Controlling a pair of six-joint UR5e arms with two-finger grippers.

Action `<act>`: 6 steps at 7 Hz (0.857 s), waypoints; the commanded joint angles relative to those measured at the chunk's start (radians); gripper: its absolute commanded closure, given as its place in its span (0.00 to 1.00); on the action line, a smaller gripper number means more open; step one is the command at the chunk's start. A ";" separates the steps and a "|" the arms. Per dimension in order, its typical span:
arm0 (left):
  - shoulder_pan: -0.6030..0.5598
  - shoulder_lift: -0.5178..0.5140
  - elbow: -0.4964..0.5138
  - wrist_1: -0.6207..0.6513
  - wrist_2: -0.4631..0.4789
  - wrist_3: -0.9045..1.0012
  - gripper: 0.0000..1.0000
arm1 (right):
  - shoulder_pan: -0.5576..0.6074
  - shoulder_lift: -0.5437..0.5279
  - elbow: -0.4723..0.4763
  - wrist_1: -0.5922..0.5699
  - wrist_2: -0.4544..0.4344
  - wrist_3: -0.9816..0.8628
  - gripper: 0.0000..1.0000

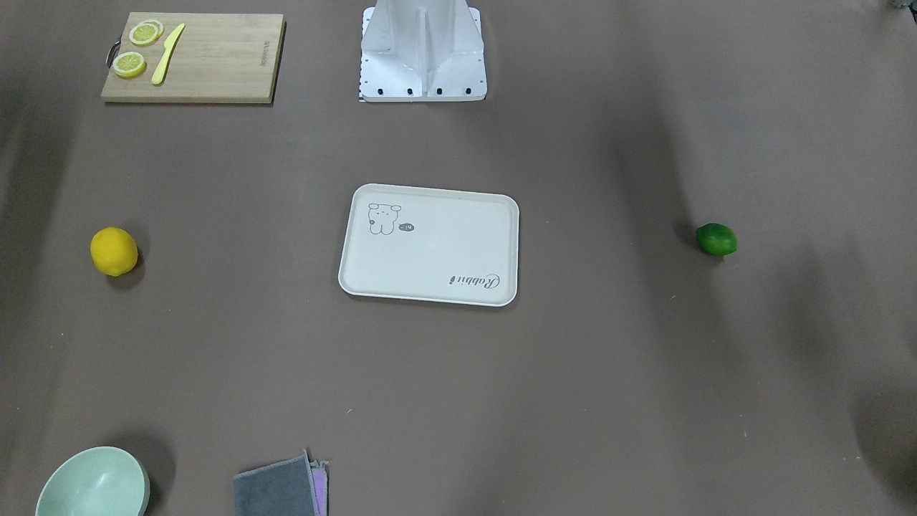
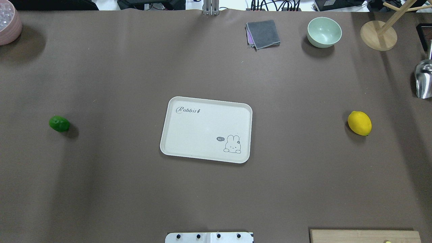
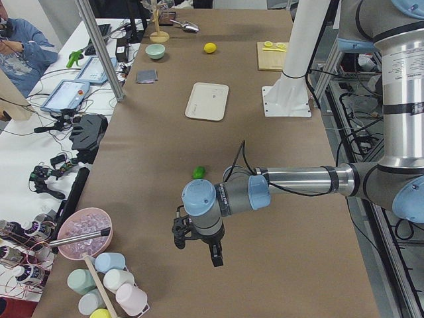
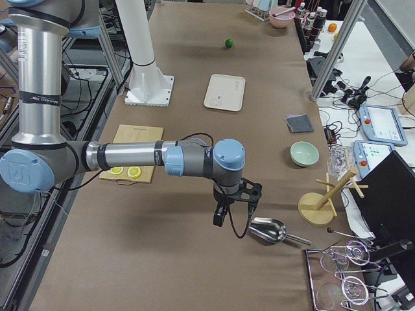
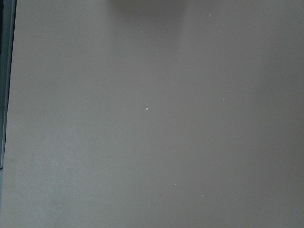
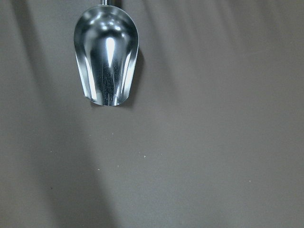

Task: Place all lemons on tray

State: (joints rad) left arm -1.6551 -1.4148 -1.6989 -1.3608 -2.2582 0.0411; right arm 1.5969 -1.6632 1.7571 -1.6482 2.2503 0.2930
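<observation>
The cream-white tray (image 2: 206,130) lies empty at the table's middle, also in the front view (image 1: 430,247). The yellow lemon (image 2: 359,123) lies on the table far to its right in the overhead view (image 1: 114,251). The green lemon (image 2: 59,123) lies far to its left (image 1: 716,239). My left gripper (image 3: 199,248) hangs above bare table beyond the green lemon (image 3: 199,172), towards the table's left end. My right gripper (image 4: 230,223) hangs near a metal scoop, far from the yellow lemon. Both grippers show only in the side views, and both are open.
A bamboo cutting board (image 1: 193,57) with lemon slices and a yellow knife is near the robot's base (image 1: 423,54). A green bowl (image 2: 324,32), a folded grey cloth (image 2: 263,33), a wooden stand (image 2: 378,35), the metal scoop (image 6: 107,57) and a pink bowl (image 2: 8,23) line the table's far edge and ends.
</observation>
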 commanded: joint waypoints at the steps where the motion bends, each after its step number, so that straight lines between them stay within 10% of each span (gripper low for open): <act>1: 0.000 -0.009 0.002 -0.001 0.003 0.000 0.02 | 0.000 0.000 0.002 0.001 0.000 0.000 0.00; 6: 0.179 -0.111 -0.047 -0.009 -0.052 -0.401 0.02 | 0.000 0.003 0.004 0.001 -0.003 0.000 0.00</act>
State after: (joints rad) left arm -1.5618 -1.4797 -1.7273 -1.3698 -2.2794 -0.2169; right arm 1.5974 -1.6608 1.7593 -1.6476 2.2479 0.2930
